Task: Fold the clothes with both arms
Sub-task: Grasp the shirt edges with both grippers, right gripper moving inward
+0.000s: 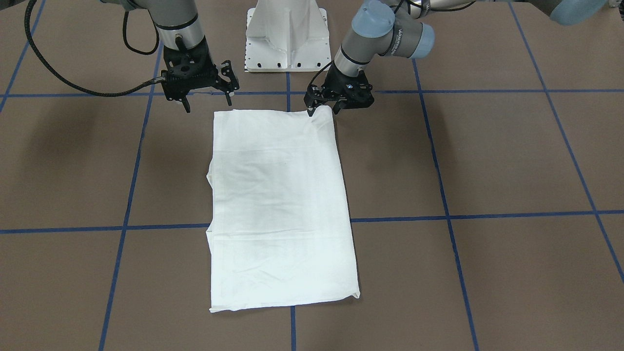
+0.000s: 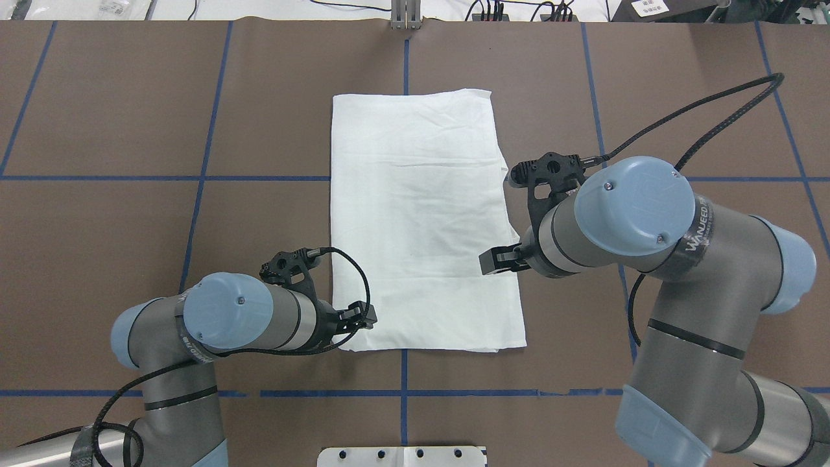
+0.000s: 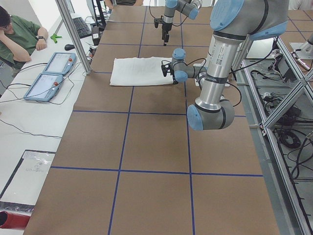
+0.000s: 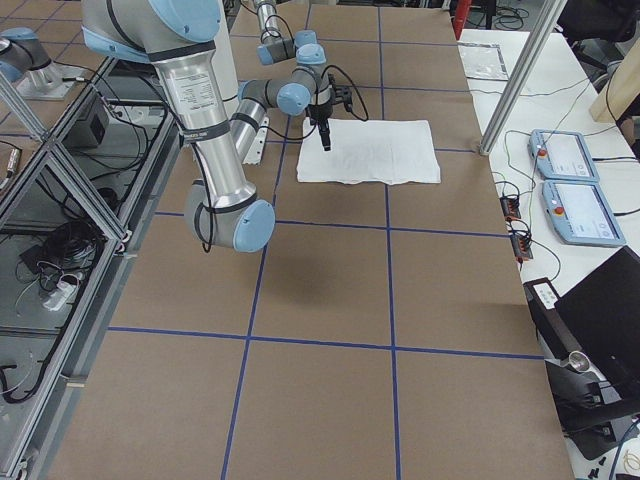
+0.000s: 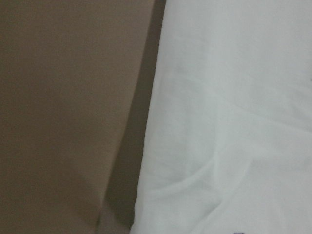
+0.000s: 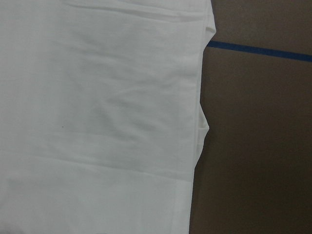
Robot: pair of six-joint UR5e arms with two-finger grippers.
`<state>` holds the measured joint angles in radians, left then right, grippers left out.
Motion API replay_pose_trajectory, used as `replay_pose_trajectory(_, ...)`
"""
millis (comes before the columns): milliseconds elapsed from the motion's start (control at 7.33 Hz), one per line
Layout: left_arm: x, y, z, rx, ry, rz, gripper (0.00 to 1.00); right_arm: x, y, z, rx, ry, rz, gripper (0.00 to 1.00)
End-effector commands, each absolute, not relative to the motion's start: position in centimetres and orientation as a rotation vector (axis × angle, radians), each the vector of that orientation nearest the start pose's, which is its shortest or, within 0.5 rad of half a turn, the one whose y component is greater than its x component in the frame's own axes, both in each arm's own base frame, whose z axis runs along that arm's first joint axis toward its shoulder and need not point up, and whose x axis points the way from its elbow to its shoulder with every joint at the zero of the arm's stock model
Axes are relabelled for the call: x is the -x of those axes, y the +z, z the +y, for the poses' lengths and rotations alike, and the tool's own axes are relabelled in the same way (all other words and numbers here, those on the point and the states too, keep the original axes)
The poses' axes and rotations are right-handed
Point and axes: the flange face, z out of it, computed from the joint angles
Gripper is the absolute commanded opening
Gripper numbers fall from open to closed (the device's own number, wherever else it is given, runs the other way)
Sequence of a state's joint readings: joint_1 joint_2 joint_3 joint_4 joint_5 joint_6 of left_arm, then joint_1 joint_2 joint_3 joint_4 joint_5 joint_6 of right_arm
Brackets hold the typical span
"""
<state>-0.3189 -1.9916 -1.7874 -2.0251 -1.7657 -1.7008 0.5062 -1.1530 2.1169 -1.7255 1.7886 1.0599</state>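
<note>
The shirt (image 2: 421, 214) lies flat on the brown bench (image 2: 130, 97), folded into a long plain white rectangle. On the overhead view it runs from 12 to 6 o'clock across the bench's middle, over the blue tape lines (image 2: 259, 178).

The left pincer (image 1: 323, 108) is down at the shirt's near corner, at 7 o'clock of the cloth on that view. From the front, one finger (image 1: 310, 110) stands at the hem and the other just past the side edge. The corner rises in a small hump between them. The jaws look part-way in, but I cannot tell whether they have the cloth pinched or only straddle it. The left wrist camera gives just blurred white cloth beside bare bench, very close.

The right pincer (image 1: 208, 103) hangs off the bench, by the shirt's other near corner, toward 4 o'clock of the cloth on the overhead view. Its two fingers (image 1: 185, 104) are spread wide, point down, hold nothing and touch nothing. Its wrist camera looks down on the shirt's side edge.
</note>
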Motion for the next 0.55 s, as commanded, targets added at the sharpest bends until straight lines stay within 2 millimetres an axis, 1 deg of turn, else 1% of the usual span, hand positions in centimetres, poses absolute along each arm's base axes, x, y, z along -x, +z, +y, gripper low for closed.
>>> replay_pose_trajectory(0,-55.45,27.31,-30.34,0.071,-0.299,1.104,0.79,41.39,22.49,-35.72,-0.211,-0.092,-0.802,1.0)
replay_pose_trajectory(136,-55.49,27.38,-30.36,0.072,-0.299,1.103,0.75,41.39,22.49,-35.72,-0.211,-0.091,-0.802,1.0)
replay_pose_trajectory(409,-55.65,27.57,-30.31,0.073,-0.298,1.1,0.55,41.42,22.55,-35.76,-0.212,-0.091,-0.8,1.0)
